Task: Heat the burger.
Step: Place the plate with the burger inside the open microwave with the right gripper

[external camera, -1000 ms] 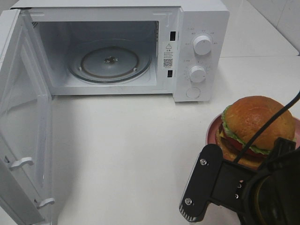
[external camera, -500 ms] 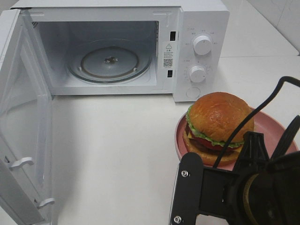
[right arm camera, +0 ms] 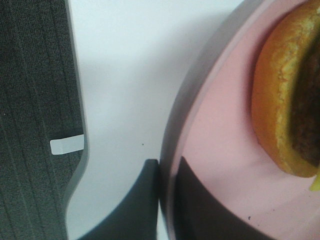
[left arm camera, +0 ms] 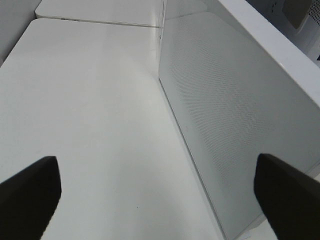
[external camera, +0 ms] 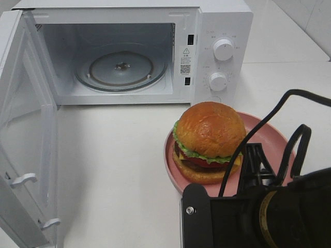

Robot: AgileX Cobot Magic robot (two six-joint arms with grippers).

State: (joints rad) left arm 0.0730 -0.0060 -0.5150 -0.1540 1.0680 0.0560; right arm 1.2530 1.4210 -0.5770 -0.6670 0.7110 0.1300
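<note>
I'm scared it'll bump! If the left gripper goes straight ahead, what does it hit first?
The left gripper probably meets the white table first, beside the open microwave door; depth is unclear.

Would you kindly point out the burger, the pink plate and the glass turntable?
burger (external camera: 209, 129): exterior high view, top bun dome.
pink plate (external camera: 266, 137): exterior high view, bare surface right of the burger.
glass turntable (external camera: 106, 71): exterior high view, glass left of the hub.

A smooth white worktop (external camera: 129, 170) is lying under soft, even light, a white tiled wall (external camera: 320, 15) is rising behind its far right corner (a dark grey ribbed surface (right arm camera: 30, 125) is showing beyond one edge).
</note>
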